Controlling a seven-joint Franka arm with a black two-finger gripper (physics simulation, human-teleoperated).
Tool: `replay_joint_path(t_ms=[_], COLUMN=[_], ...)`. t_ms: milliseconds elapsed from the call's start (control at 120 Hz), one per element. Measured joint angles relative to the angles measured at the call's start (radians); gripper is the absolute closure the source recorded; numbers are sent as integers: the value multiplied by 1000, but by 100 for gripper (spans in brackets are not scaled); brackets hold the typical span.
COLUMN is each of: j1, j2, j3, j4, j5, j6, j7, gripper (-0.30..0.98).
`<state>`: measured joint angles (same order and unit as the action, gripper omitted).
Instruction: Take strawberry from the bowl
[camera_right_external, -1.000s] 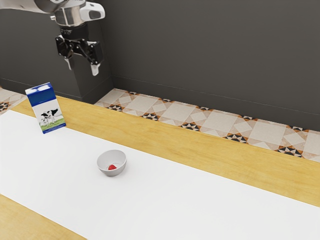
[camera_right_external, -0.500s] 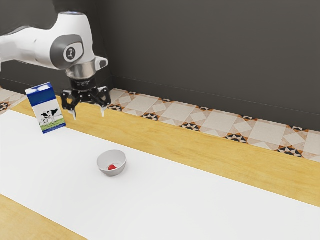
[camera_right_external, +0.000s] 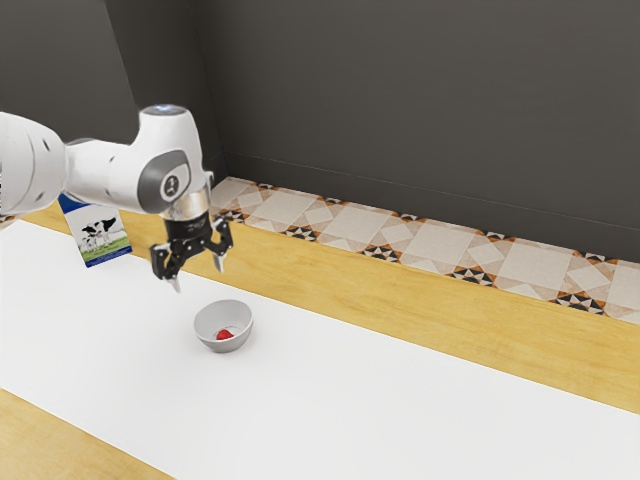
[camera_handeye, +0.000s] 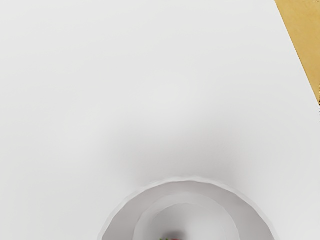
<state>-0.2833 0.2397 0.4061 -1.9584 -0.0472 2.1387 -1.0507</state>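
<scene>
From where I sit, I can't read any words, brand or number. On the carton (camera_right_external: 112, 214), at the exterior view's left near the far edge of the table (camera_right_external: 420, 310), I can make out a printed picture (camera_right_external: 98, 234) of black-and-white cows on green grass against white, with blue above and a blue strip at the foot. On the white arm (camera_right_external: 105, 172), I see a small dark emblem (camera_right_external: 171, 186) within a pale patch on a gray cover, too small for me to decipher.
</scene>
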Motion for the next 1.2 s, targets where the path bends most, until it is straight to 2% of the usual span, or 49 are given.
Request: replay_joint_path(t_ms=[100,217,450,858,1200], j1=[-5,-14,-46,-62,-67], j2=[29,50,42,78,101], j3=[2,2,2,2,3], j4=[1,-2,-50,-67,-84], j5=[-10,-18,-46,-116,-128], j6=[29,53,80,110,147], j7=[-49,-100,-203,-369,-463], gripper=[5,13,23,27,27])
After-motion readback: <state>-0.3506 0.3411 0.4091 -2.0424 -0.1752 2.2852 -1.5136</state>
